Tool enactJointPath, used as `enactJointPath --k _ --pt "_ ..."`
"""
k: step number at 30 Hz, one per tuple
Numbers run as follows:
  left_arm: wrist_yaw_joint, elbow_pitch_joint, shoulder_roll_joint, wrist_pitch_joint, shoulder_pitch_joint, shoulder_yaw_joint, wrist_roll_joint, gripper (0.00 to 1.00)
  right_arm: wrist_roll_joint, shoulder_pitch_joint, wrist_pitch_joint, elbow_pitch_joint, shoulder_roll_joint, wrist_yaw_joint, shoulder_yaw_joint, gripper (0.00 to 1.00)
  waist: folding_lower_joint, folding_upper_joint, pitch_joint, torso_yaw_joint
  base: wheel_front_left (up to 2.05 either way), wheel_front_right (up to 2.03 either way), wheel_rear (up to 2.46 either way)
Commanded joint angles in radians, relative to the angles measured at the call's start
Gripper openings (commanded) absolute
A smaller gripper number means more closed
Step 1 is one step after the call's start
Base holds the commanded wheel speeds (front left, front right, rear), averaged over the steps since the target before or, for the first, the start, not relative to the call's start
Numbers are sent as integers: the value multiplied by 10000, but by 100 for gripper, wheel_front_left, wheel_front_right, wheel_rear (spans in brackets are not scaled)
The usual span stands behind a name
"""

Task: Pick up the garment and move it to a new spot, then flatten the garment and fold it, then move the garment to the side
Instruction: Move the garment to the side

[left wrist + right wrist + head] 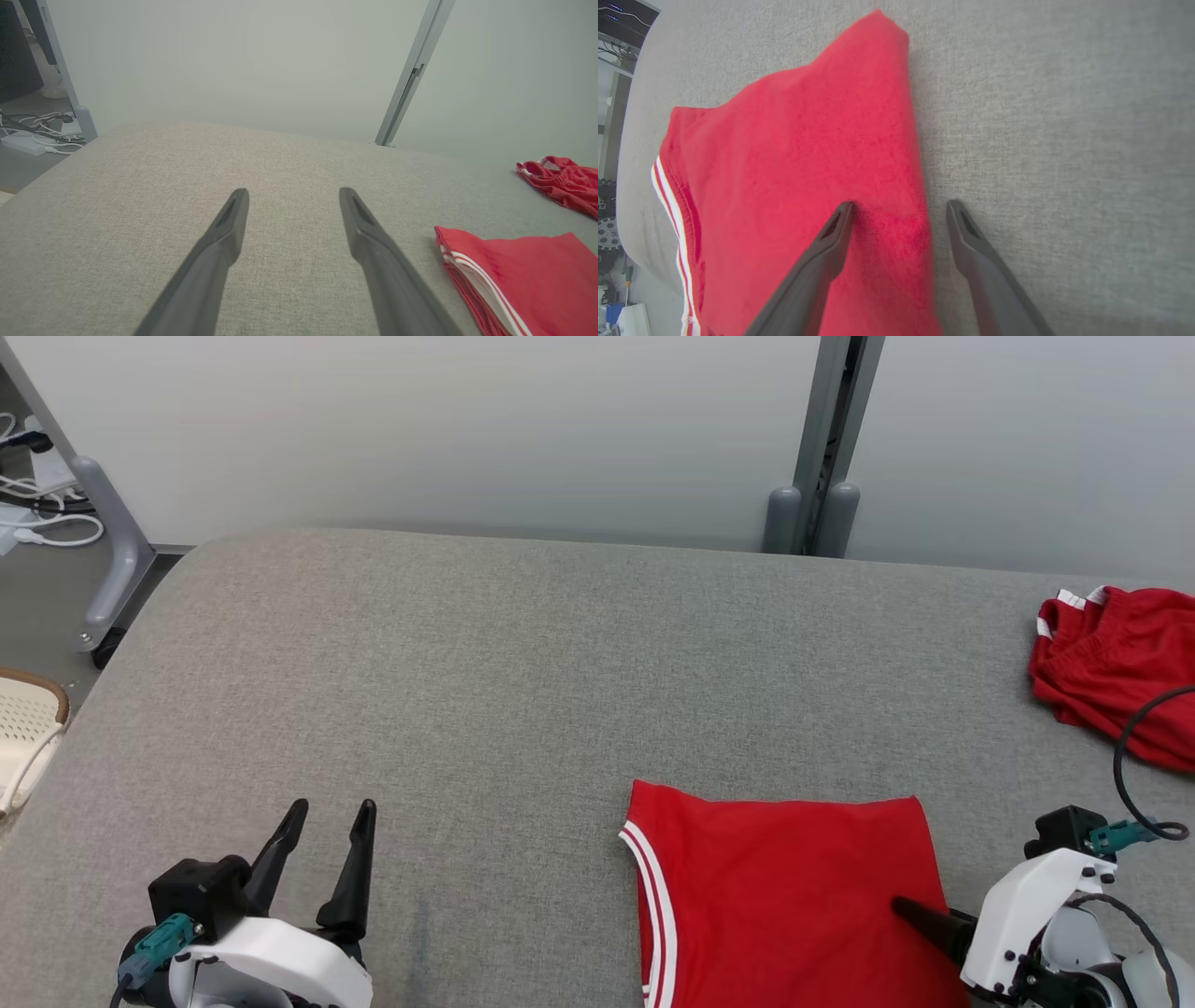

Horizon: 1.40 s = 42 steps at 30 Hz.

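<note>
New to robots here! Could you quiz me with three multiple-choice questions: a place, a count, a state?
1. Where on the grey table does the folded red garment lie?
A. Near edge, robot's right side
B. Near edge, robot's left side
C. Far edge, by the wall

2. How many red garments are on the table?
A. One
B. Two
C. Three

3. What state is the right tool in?
A. Shut on the cloth
B. Open, straddling the garment's edge
C. Shut, away from the garment

Answers:
1 A, it lies at the head view's lower right.
2 B, the folded one plus a crumpled garment at far right.
3 B, its fingers stand apart, one over cloth, one over table.
</note>
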<state>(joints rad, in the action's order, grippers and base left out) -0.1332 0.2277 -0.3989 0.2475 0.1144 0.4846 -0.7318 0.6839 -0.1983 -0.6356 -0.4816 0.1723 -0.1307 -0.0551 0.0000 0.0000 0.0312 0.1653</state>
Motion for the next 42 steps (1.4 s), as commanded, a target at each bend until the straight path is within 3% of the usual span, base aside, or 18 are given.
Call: enactJointPath --k 1,13,14,15,17,30,42 --pt "46 16 -50 48 210 -13 -10 100 -16 -102 -109 -178 8 -5 21 100 0 0 36 61 0 0 0" --pt "93 187 37 65 298 49 -69 100 641 -363 -105 -511 -60 -5 -519 98 0 0 187 299 0 0 0" --pt "91 210 43 68 302 52 -71 100 713 -362 -56 -520 -19 -5 -585 65 0 0 181 301 0 0 0" --pt "87 224 49 70 303 53 -72 100 779 -378 -7 -527 20 -5 -646 40 0 0 176 300 0 0 0" --pt "87 246 57 64 295 50 -69 100 889 -427 91 -553 105 -5 -768 0 0 0 161 288 0 0 0" --pt "181 386 161 99 361 21 -80 100 1175 -1376 1279 -12 1103 -5 -1694 0 0 0 159 -83 0 0 0" --pt "374 122 188 162 892 -119 214 100 1274 -4076 1945 -211 2424 -5 -2749 0 0 0 1203 -651 0 0 0"
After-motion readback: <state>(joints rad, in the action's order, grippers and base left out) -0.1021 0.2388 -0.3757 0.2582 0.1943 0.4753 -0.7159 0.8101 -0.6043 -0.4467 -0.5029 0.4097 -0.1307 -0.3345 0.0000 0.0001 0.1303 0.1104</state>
